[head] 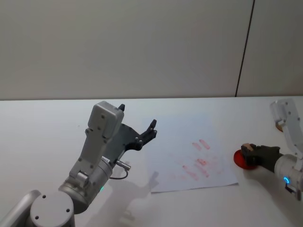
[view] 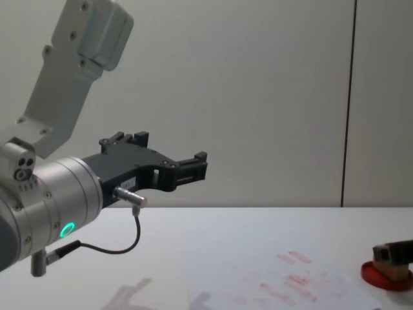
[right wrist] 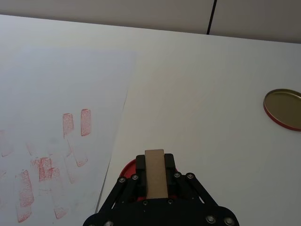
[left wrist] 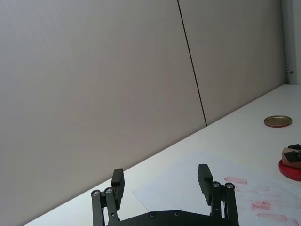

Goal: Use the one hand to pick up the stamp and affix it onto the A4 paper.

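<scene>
We see the table (head: 47,123) carrying the paper (head: 170,142), which lies just left of our right gripper (head: 250,152). Our left gripper (left wrist: 160,175) hangs raised farther left, jaws spread and empty. Directly under the right gripper is the red pad (view: 381,276), and a gold lid (right wrist: 283,108) lies farther out. Its jaws pinch the stamp (right wrist: 154,172) upright.

Worktop (head: 47,118): open surface left of and behind the A4 paper (head: 180,142).
Paper: lies flat, passable above.
Left gripper (head: 137,117): raised near the paper's left edge, jaws apart.
Ink pad (view: 387,276): just right of the paper; right gripper (head: 247,151) over it, clamping the stamp (right wrist: 155,174).
Round lid (right wrist: 284,108): beyond the pad, well apart.
</scene>
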`<action>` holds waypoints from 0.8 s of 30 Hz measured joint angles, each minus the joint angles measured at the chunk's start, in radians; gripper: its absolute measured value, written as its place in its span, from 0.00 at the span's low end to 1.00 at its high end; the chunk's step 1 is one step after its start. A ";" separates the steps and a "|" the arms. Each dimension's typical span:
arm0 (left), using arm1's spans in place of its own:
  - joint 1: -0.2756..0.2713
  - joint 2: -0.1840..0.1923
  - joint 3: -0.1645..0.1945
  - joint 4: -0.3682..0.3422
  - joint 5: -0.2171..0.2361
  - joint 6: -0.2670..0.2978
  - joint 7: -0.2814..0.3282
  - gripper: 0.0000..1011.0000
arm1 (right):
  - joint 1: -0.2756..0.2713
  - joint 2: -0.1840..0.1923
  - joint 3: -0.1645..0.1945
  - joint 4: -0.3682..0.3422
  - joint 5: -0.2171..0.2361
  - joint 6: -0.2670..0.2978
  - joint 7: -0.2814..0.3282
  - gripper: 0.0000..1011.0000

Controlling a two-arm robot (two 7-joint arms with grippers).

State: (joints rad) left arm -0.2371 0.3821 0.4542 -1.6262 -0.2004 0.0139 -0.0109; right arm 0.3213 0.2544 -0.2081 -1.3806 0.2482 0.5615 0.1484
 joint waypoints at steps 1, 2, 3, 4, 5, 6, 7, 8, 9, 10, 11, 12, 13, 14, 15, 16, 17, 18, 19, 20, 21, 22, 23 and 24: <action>0.000 0.000 0.000 0.000 0.000 0.000 0.000 0.98 | -0.001 0.001 0.001 -0.003 0.000 -0.001 -0.001 0.21; 0.000 0.000 0.000 0.000 0.000 0.000 0.000 0.98 | -0.002 0.001 0.001 -0.008 -0.001 -0.002 -0.002 0.21; 0.000 0.000 0.000 0.000 0.000 0.000 0.000 0.98 | -0.003 0.003 0.002 -0.019 -0.001 -0.005 -0.002 0.21; 0.000 0.000 0.000 0.000 0.000 0.000 0.000 0.98 | -0.003 0.004 0.004 -0.027 -0.002 -0.007 -0.003 0.21; 0.000 0.000 0.000 0.000 0.000 0.000 0.000 0.98 | -0.003 0.005 0.004 -0.033 -0.002 -0.009 -0.003 0.21; 0.000 0.000 0.000 0.000 0.000 0.000 0.000 0.98 | -0.003 0.005 0.005 -0.041 -0.002 -0.011 -0.003 0.21; 0.000 0.000 0.000 0.000 0.000 0.000 0.000 0.98 | -0.003 0.007 0.006 -0.055 -0.003 -0.014 -0.003 0.21; 0.000 0.000 0.000 0.000 0.000 0.000 0.000 0.98 | -0.003 0.007 0.007 -0.065 -0.004 -0.015 -0.003 0.21; 0.000 0.000 0.000 0.000 0.000 0.000 0.000 0.98 | -0.003 0.008 0.008 -0.072 -0.005 -0.016 -0.002 0.21; 0.000 0.000 0.000 0.000 0.000 0.000 0.000 0.98 | -0.003 0.008 0.008 -0.080 -0.006 -0.017 -0.001 0.21; 0.000 0.000 0.000 0.000 0.000 0.000 0.000 0.98 | -0.003 0.009 0.008 -0.095 -0.008 -0.017 0.001 0.21; 0.000 0.000 0.000 0.000 0.000 0.000 0.000 0.98 | -0.002 0.010 0.008 -0.105 -0.009 -0.017 0.003 0.21; 0.000 0.000 0.000 0.000 0.000 0.000 0.000 0.98 | -0.002 0.010 0.008 -0.112 -0.011 -0.017 0.005 0.21; 0.000 0.000 0.000 0.000 0.000 0.000 0.000 0.98 | -0.001 0.010 0.008 -0.124 -0.014 -0.017 0.009 0.21; 0.000 0.000 0.000 0.000 0.000 0.000 0.000 0.98 | 0.000 0.010 0.008 -0.130 -0.015 -0.017 0.010 0.21; 0.000 0.000 0.000 0.000 0.000 0.000 0.000 0.98 | 0.000 0.009 0.007 -0.137 -0.017 -0.017 0.012 0.21; 0.000 0.000 0.000 0.000 0.000 0.000 0.000 0.98 | 0.001 0.009 0.006 -0.141 -0.019 -0.017 0.015 0.21; 0.000 0.000 0.000 0.000 0.000 0.000 0.000 0.98 | 0.003 0.007 0.003 -0.150 -0.023 -0.017 0.019 0.21; 0.000 0.000 0.000 0.000 0.000 0.000 0.000 0.98 | 0.005 0.005 0.001 -0.156 -0.028 -0.016 0.025 0.21; 0.000 0.000 0.000 0.000 0.000 0.000 0.000 0.98 | 0.006 0.004 -0.002 -0.159 -0.031 -0.016 0.028 0.21; 0.000 0.000 0.000 0.000 0.000 0.000 0.000 0.98 | 0.007 0.002 -0.004 -0.161 -0.033 -0.016 0.031 0.21; 0.000 0.000 0.000 0.000 0.000 0.000 0.000 0.98 | 0.011 -0.001 -0.009 -0.164 -0.040 -0.015 0.039 0.21; 0.000 0.000 0.000 0.000 0.000 0.000 0.000 0.98 | 0.011 -0.001 -0.009 -0.164 -0.040 -0.015 0.039 0.21; 0.000 0.000 0.000 0.000 0.000 0.000 0.000 0.98 | 0.014 -0.005 -0.013 -0.164 -0.046 -0.013 0.046 0.21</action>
State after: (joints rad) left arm -0.2371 0.3821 0.4542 -1.6262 -0.2004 0.0138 -0.0109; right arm 0.3351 0.2494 -0.2215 -1.5442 0.2018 0.5480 0.1943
